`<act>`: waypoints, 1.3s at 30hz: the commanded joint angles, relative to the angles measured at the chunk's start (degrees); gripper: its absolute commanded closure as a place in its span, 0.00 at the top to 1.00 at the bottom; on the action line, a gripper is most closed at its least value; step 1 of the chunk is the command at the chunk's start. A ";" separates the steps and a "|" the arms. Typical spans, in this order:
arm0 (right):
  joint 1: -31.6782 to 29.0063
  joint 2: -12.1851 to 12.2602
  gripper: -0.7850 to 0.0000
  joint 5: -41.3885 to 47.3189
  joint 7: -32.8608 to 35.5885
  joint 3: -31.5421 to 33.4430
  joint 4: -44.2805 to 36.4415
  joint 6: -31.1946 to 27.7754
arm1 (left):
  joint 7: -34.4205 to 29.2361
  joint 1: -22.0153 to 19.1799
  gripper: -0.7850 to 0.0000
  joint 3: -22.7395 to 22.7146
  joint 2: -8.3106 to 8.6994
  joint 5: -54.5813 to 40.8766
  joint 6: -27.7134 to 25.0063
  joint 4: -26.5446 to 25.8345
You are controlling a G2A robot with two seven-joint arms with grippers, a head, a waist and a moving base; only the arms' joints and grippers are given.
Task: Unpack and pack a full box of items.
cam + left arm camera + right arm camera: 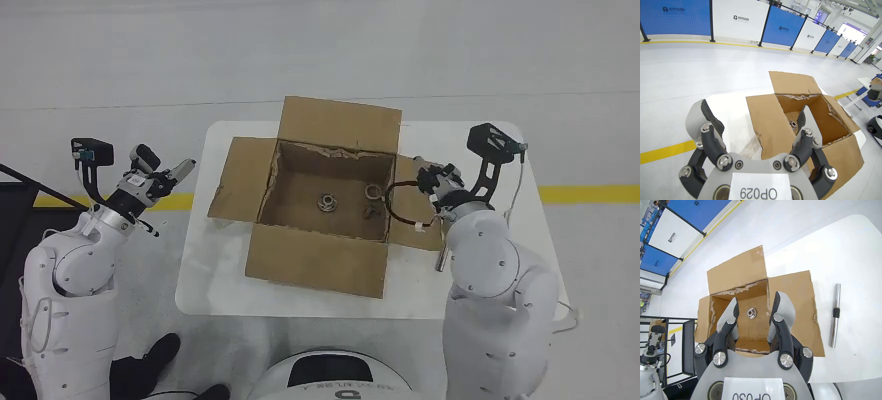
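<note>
An open cardboard box (318, 262) stands mid-table with all its flaps folded out. On its floor lie a round metal flange (327, 202) and a smaller metal ring (372, 192). My right gripper (421, 173) hovers open over the box's right flap; in its wrist view the right gripper (756, 296) frames the flange (751, 312) inside the box (791, 298). My left gripper (183, 168) hangs open beyond the table's left edge, apart from the box. Seen from the left wrist, the left gripper (754, 105) holds nothing, with the box (768, 115) and the flange (793, 125) past it.
A shiny metal rod with a black band (835, 315) lies on the white table (220, 285) beside the box's right flap. Bare tabletop runs along the box's left and front. A black cable loop (398, 205) hangs from the right arm over the box edge.
</note>
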 commanded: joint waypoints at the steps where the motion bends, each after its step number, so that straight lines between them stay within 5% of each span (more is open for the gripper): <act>1: 0.07 -0.01 1.00 -0.44 0.09 -0.27 -0.02 0.85 | -0.04 0.00 1.00 0.00 0.00 -0.02 0.00 0.00; 11: -0.41 0.09 1.00 -0.89 -0.71 0.36 1.34 0.55 | -0.04 0.00 1.00 0.00 0.00 -0.02 0.00 0.00; 18: -2.76 1.40 1.00 -6.88 0.53 8.78 7.51 -4.97 | -0.04 0.00 1.00 0.00 0.00 -0.02 0.00 0.00; 19: -2.65 1.61 0.98 -8.10 1.12 9.99 8.91 -5.82 | -0.04 0.00 1.00 0.00 0.00 -0.02 0.00 0.00; 20: -2.28 1.79 0.78 -9.12 1.56 10.90 10.24 -6.48 | -0.04 0.00 1.00 0.00 0.00 -0.02 0.00 0.00; 24: 0.22 2.44 0.68 -13.89 3.92 13.47 16.41 -7.92 | -0.04 0.00 1.00 0.00 0.00 -0.02 0.00 0.00; 29: 2.89 2.96 0.83 -19.60 6.60 13.33 22.31 -9.85 | -0.04 0.00 1.00 0.00 0.00 -0.02 0.00 0.00; 31: 3.67 3.08 1.00 -20.55 7.85 12.85 23.73 -10.86 | -0.04 0.00 1.00 0.00 0.00 -0.02 0.00 0.00; 34: 4.48 3.27 0.89 -22.39 9.43 12.18 25.74 -12.57 | -0.04 0.00 1.00 0.00 0.00 -0.02 0.00 0.00; 35: 4.79 3.33 0.67 -22.90 9.92 12.08 26.31 -12.94 | -0.04 0.00 1.00 0.00 0.00 -0.02 0.00 0.00; 37: 5.44 3.42 0.51 -23.57 11.09 11.83 27.61 -13.73 | -0.04 0.00 1.00 0.00 0.00 -0.02 0.00 0.00; 39: 6.39 3.49 0.48 -22.64 12.37 12.18 29.25 -14.09 | -0.04 0.00 1.00 0.00 0.00 -0.02 0.00 0.00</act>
